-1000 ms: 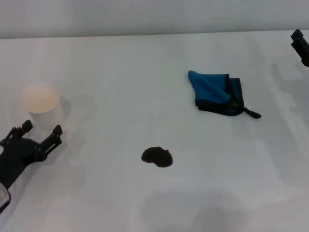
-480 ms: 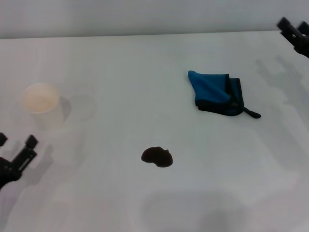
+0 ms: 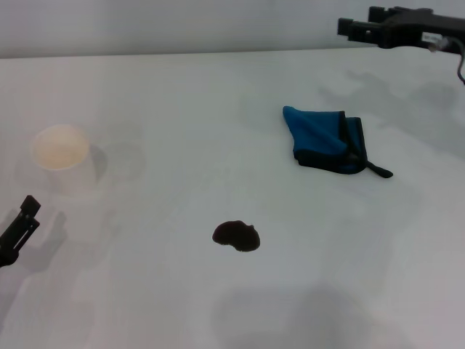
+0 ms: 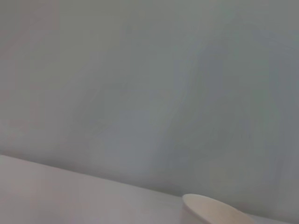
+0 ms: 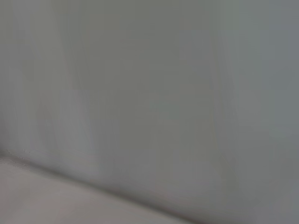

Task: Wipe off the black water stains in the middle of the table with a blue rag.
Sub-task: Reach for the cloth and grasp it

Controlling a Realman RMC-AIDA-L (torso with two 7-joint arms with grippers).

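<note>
The black water stain (image 3: 236, 236) is a small glossy blot in the middle of the white table (image 3: 182, 109). The blue rag (image 3: 325, 138) lies crumpled to the back right of the stain, its black loop tab pointing right. My right gripper (image 3: 356, 23) hangs high over the table's far right edge, behind the rag and well apart from it. My left gripper (image 3: 22, 222) shows only as a dark tip at the left edge, far left of the stain. Neither gripper holds anything that I can see.
A white paper cup (image 3: 62, 149) stands at the left, just behind my left gripper; its rim also shows in the left wrist view (image 4: 215, 207). The right wrist view shows only the grey wall and a strip of table.
My left gripper has drawn back towards the left edge, away from the cup. My right gripper has risen and swung left along the far edge. Rag, stain and cup have not moved.
</note>
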